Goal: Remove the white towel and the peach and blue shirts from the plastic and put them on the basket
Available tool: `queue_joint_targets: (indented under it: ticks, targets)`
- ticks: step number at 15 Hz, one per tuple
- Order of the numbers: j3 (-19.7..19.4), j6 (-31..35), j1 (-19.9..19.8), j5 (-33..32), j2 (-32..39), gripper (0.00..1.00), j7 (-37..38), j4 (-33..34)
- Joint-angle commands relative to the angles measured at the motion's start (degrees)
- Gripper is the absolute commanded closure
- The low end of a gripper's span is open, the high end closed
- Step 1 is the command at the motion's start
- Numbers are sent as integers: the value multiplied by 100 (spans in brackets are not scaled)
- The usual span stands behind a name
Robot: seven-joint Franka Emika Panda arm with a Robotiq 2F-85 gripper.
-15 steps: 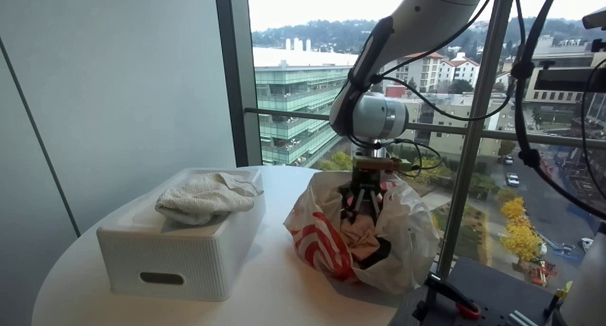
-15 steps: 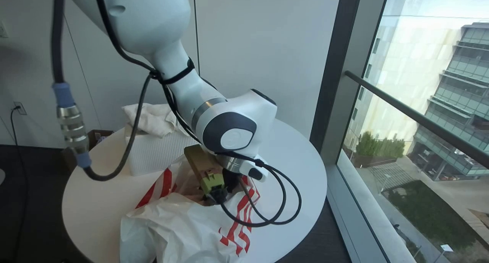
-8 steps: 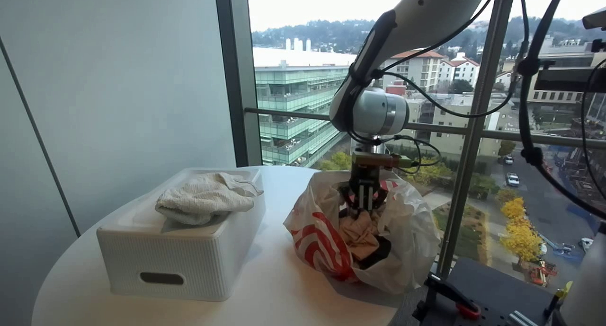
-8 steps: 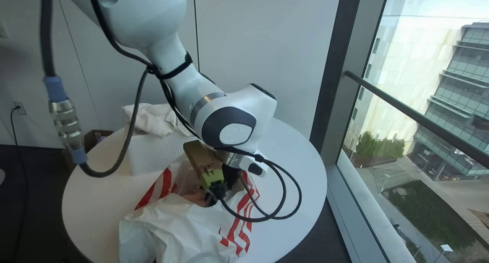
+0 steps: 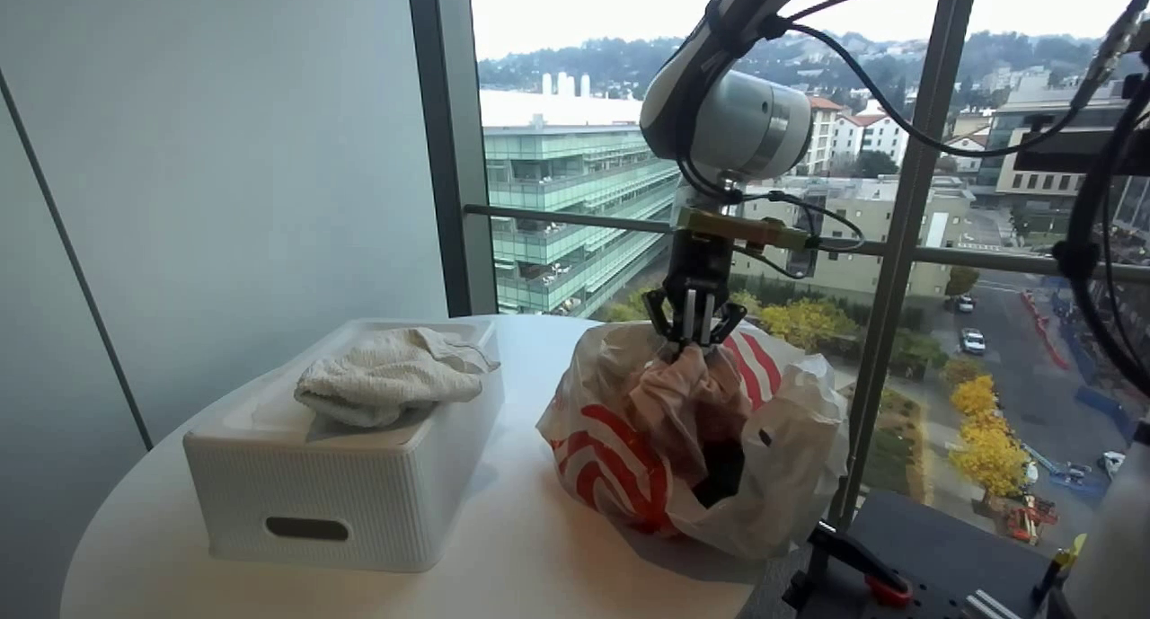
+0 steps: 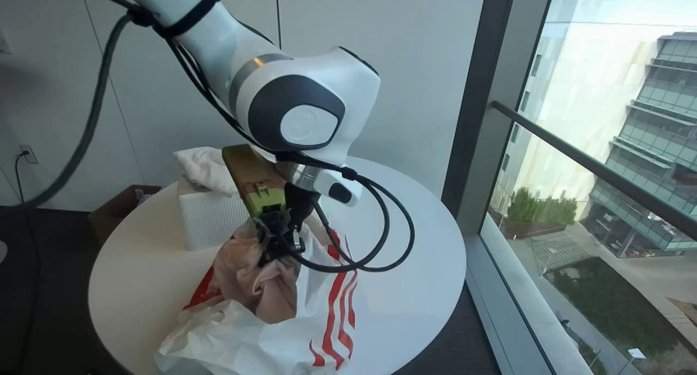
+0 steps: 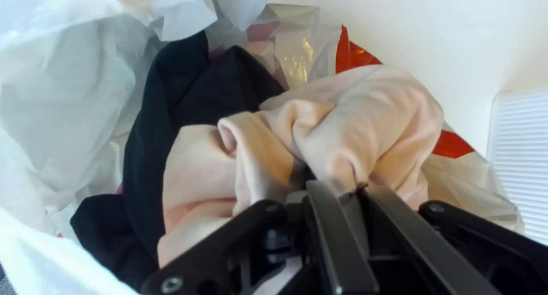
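Note:
My gripper [image 5: 692,344] is shut on the peach shirt [image 5: 667,394] and holds a bunched part of it at the mouth of the plastic bag [image 5: 791,484]. In the wrist view the shirt [image 7: 376,111] gathers at the fingertips, and its lower part still lies in the bag [image 7: 64,98]. A dark navy garment, likely the blue shirt [image 7: 222,85], lies in the bag beside it; in an exterior view only a dark patch of it [image 5: 721,473] shows. The white towel [image 5: 391,376] lies crumpled on top of the white ribbed basket [image 5: 310,484], left of the bag.
The bag and basket stand on a round white table [image 6: 414,244] beside a window with a rail [image 6: 588,163]. The basket also shows in the wrist view [image 7: 522,158], right of the bag. A loose cable [image 6: 400,206] loops from the wrist. A cardboard box [image 6: 117,209] stands on the floor.
The gripper was lower in the bag with its fingers spread, then shut. It has risen since, pulling the peach shirt up to the bag's mouth. The towel and basket have not moved.

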Motion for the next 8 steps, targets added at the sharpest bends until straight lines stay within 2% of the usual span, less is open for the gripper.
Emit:
queue_joint_targets:
  ticks: [1,5,8]
  targets:
    - [118,-759,138,-48,-1239,88,408,-257]
    - [529,-544,315,-214,-2279,86,686,-350]
    - [944,-330,486,-358,-2776,87,832,-238]
